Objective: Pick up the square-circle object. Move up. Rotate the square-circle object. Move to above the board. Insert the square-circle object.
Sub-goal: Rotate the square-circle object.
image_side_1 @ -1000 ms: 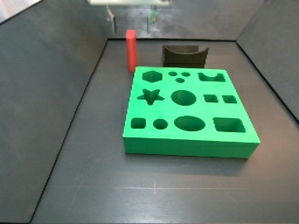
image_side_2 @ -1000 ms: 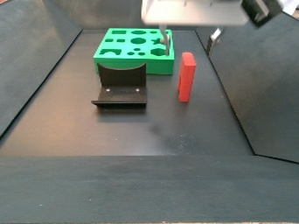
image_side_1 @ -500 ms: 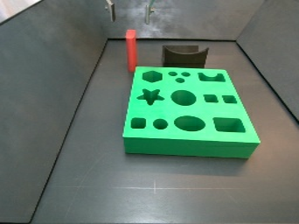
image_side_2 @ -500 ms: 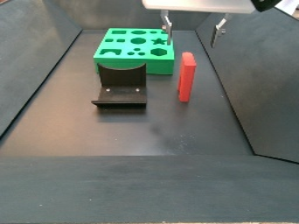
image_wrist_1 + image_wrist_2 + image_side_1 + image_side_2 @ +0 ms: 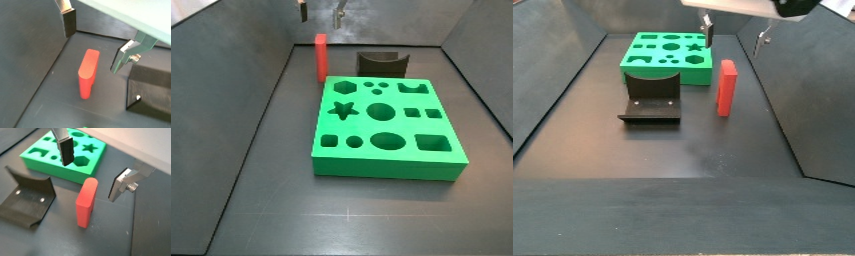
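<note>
Jaws spread, empty | gripper point(image 5: 93, 170) above square-circle object point(image 5: 85, 201) | object upright on floor below, untouched

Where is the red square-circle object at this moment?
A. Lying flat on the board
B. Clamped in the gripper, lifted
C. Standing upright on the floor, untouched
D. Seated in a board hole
C: the square-circle object stands on the floor beside the board, with the open gripper above it.

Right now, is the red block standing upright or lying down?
Upright: the square-circle object stands on end on the floor, untouched, below the open gripper.
</note>
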You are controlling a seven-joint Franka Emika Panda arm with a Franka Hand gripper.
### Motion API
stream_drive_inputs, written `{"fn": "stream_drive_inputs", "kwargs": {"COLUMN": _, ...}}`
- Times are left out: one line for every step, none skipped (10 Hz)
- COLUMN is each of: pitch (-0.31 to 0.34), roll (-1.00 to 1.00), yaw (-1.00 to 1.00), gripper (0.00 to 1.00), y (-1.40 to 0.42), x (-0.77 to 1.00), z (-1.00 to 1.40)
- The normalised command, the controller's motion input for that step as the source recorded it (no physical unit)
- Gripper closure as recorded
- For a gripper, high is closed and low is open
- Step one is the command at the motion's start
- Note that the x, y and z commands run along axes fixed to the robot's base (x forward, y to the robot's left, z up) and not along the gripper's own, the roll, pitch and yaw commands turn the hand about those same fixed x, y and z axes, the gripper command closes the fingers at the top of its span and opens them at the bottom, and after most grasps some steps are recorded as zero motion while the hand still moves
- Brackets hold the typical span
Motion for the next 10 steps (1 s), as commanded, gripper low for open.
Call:
{"fn": "stream_drive_inputs", "kwargs": {"pitch": 0.009, "roll": 0.01, "yaw": -1.0, "gripper": 0.0, "y": 0.02, "x": 0.01, "z": 0.0}}
{"fn": "stream_drive_inputs", "kwargs": {"pitch": 0.009, "roll": 0.01, "yaw": -1.0, "gripper": 0.0, "y": 0.02, "x": 0.01, "z": 0.0}}
{"fn": "stream_drive_inputs", "kwargs": {"pitch": 0.01, "roll": 0.01, "yaw": -1.0, "gripper": 0.0, "y": 0.02, "x": 0.01, "z": 0.0}}
{"fn": "stream_drive_inputs", "kwargs": {"pitch": 0.011, "roll": 0.01, "yaw": -1.0, "gripper": 0.0, "y": 0.02, "x": 0.01, "z": 0.0}}
{"fn": "stream_drive_inputs", "kwargs": {"pitch": 0.012, "roll": 0.01, "yaw": -1.0, "gripper": 0.0, "y": 0.02, "x": 0.01, "z": 0.0}}
{"fn": "stream_drive_inputs", "kwargs": {"pitch": 0.013, "roll": 0.01, "yaw": -1.0, "gripper": 0.0, "y": 0.02, "x": 0.01, "z": 0.0}}
{"fn": "stream_drive_inputs", "kwargs": {"pitch": 0.014, "roll": 0.01, "yaw": -1.0, "gripper": 0.0, "y": 0.02, "x": 0.01, "z": 0.0}}
{"fn": "stream_drive_inputs", "kwargs": {"pitch": 0.016, "roll": 0.01, "yaw": -1.0, "gripper": 0.0, "y": 0.02, "x": 0.01, "z": 0.0}}
{"fn": "stream_drive_inputs", "kwargs": {"pitch": 0.018, "roll": 0.01, "yaw": -1.0, "gripper": 0.0, "y": 0.02, "x": 0.01, "z": 0.0}}
{"fn": "stream_drive_inputs", "kwargs": {"pitch": 0.021, "roll": 0.01, "yaw": -1.0, "gripper": 0.0, "y": 0.02, "x": 0.01, "z": 0.0}}
